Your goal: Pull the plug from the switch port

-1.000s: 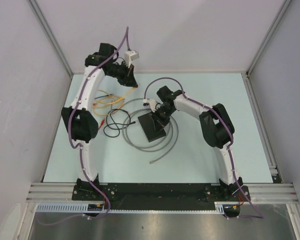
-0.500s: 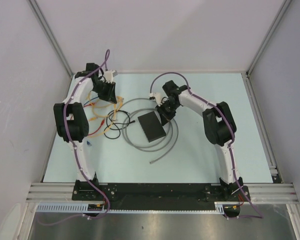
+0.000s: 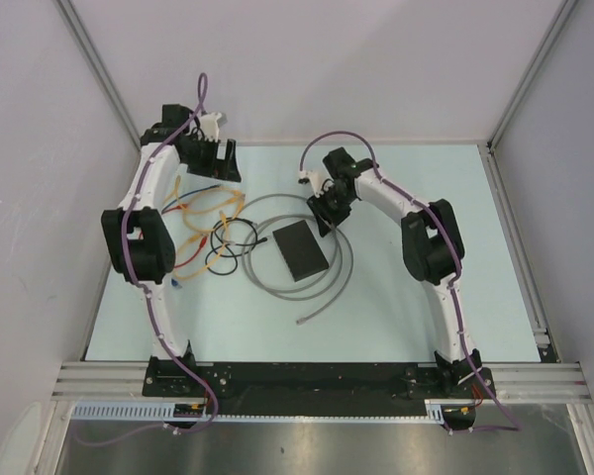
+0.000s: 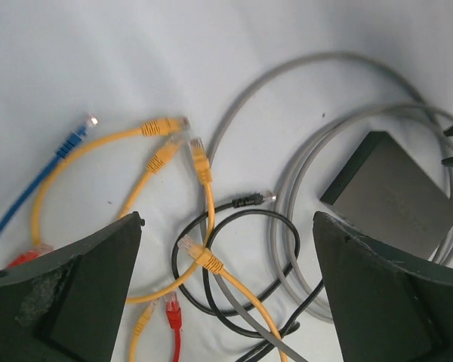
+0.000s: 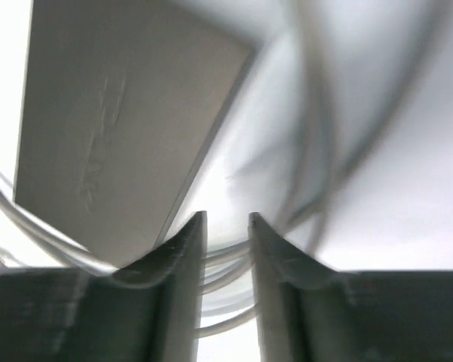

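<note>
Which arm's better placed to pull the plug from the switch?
Right, likely. The right gripper sits just beyond the switch, fingers almost together beside the grey cable. The left gripper hangs wide open over loose yellow cables, well off to the side.

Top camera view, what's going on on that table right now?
The right claw, fingers nearly together, is down at the far edge of the black switch, among the grey cable looped around it; whether it grips anything is unclear. The left claw hangs open over loose yellow, blue, black and red patch cables, holding nothing.
</note>
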### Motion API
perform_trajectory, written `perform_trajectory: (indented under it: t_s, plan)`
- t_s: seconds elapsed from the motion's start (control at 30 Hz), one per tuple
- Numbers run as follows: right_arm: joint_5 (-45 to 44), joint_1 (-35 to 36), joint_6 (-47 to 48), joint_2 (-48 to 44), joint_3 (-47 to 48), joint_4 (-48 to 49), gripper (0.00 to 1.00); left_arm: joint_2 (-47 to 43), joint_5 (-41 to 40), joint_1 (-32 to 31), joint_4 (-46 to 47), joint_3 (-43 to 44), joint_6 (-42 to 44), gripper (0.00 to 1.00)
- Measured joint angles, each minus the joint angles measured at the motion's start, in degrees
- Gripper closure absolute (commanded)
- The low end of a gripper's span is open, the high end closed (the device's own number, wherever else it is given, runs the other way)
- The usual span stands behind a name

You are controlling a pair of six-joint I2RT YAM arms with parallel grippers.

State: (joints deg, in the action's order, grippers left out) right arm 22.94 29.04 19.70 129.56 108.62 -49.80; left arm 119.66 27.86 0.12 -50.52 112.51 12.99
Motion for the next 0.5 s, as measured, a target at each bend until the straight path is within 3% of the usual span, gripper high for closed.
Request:
perform_trajectory:
  t_s: [0.13, 0.17, 0.37, 0.5]
  plan:
    - [-4.2, -1.7, -3.0, 0.0, 4.6, 2.3, 0.26, -2.3, 0.0, 0.0, 1.5, 3.8, -1.1, 0.0]
    - [-5.9, -2.5, -4.3, 0.0, 5.9, 3.3, 0.01, -2.3, -0.4, 0.0, 1.8, 5.8, -1.5, 0.01]
    - [-16.3, -8.9, -11.7, 3.6, 22.2, 5.6, 0.0, -1.8, -5.4, 0.0, 7.5, 20.4, -4.8, 0.0]
    - [-26.2, -12.2, -16.8, 7.5, 35.1, 6.7, 0.0, -2.9, -9.3, 0.0, 13.8, 20.6, -6.2, 0.01]
